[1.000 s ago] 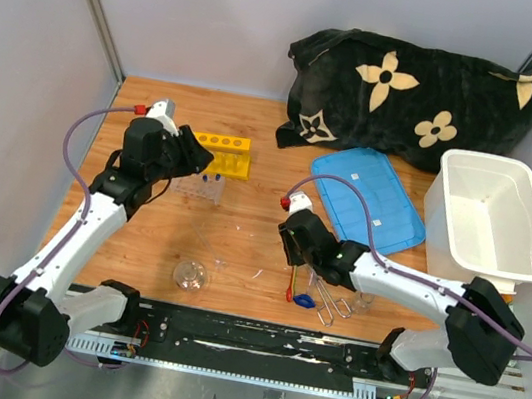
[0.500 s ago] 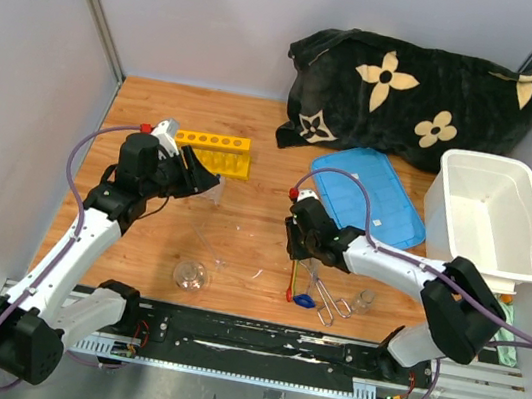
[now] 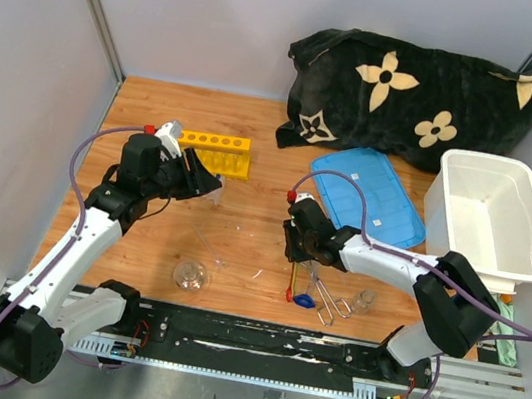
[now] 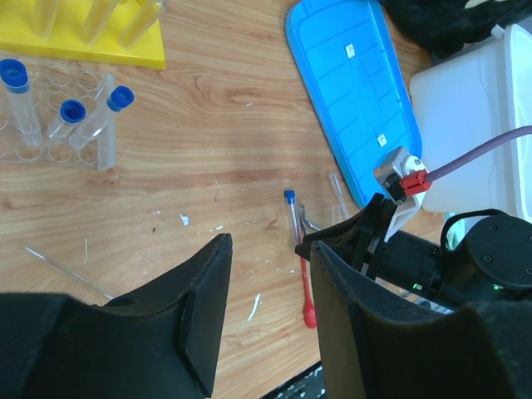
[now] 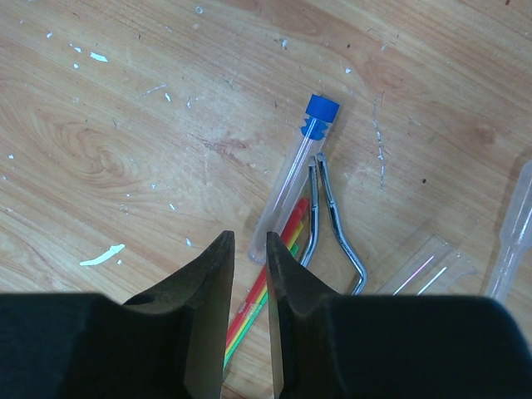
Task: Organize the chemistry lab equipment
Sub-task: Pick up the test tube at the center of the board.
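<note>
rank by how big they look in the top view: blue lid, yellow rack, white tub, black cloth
1. black cloth
2. white tub
3. blue lid
4. yellow rack
The tub's rim sits nearer the camera, so tub over lid is unsure.

This is looking like a robotics test cell: pale panel walls and metal posts are enclosing a wooden surface, and two white arms are sitting bolted to a near-edge rail.
</note>
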### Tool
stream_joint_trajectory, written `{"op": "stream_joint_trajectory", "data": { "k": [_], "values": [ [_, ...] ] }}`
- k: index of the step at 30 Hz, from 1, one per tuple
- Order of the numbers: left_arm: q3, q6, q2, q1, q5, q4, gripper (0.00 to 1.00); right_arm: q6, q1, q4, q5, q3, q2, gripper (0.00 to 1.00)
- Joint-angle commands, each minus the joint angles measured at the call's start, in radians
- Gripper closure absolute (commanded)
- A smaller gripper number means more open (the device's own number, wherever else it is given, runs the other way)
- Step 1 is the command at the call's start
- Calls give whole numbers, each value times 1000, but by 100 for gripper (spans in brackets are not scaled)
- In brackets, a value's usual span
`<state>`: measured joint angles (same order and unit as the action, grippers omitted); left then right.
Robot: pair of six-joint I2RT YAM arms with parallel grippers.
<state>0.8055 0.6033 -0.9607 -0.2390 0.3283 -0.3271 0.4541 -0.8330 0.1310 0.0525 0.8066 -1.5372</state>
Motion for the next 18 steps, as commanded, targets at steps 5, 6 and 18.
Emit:
{"op": "stream_joint_trajectory", "data": {
  "k": [5,6,18],
  "values": [
    [3,-2,-7,-11,12,3,53,5,5,6,36,-3,-3,77],
    [3,-2,-9,-11,12,4,53,3,6,7,40,-3,-3,77],
    [4,1,-14,-19,11,5,53,-2,5,-3,55,-9,-27,78]
  ]
}}
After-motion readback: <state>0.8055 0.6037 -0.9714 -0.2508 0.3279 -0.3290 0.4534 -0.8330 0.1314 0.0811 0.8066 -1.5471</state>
